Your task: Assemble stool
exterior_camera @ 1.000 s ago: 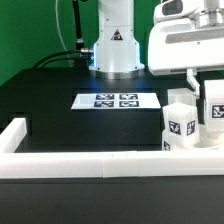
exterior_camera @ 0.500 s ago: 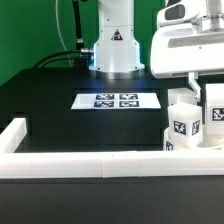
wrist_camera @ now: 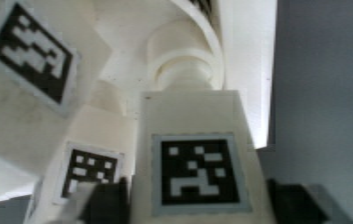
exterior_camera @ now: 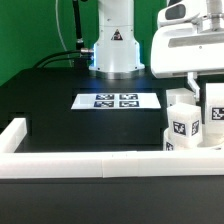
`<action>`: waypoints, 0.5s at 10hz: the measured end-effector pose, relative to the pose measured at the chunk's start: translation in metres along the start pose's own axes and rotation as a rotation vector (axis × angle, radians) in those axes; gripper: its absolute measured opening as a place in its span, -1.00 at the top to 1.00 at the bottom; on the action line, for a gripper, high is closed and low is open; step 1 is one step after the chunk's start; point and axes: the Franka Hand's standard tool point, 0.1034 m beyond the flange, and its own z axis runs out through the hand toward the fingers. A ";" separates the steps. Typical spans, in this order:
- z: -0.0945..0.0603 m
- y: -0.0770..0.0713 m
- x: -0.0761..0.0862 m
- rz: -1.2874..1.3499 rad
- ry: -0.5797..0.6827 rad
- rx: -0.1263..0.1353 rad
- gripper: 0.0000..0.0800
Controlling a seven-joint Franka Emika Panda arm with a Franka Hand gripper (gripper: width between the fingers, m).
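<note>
The white stool parts stand at the exterior view's right. One tagged leg (exterior_camera: 183,122) is upright in front, and a second leg (exterior_camera: 213,105) is behind it. Both rise from the seat (exterior_camera: 196,143), which the rail mostly hides. My gripper (exterior_camera: 206,86) hangs right over these parts, with one finger (exterior_camera: 190,80) reaching down to the leg tops. In the wrist view a tagged leg (wrist_camera: 199,160) stands between my two dark fingers (wrist_camera: 105,205). The gripper (wrist_camera: 201,208) is closed on it. More tagged stool surfaces (wrist_camera: 40,50) show beside it.
The marker board (exterior_camera: 116,100) lies flat mid-table in front of the robot base (exterior_camera: 115,45). A long white border rail (exterior_camera: 90,165) runs along the front, with a short return at the exterior view's left (exterior_camera: 12,132). The tabletop (exterior_camera: 60,120) is black.
The gripper hand has shifted very slightly toward the exterior view's right. The stool parts have moved with it.
</note>
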 end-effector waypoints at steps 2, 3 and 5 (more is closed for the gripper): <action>0.000 0.000 0.000 0.000 0.000 0.000 -0.39; 0.000 0.000 0.000 -0.001 0.000 0.000 -0.58; 0.000 0.000 0.000 -0.001 0.000 0.000 -0.61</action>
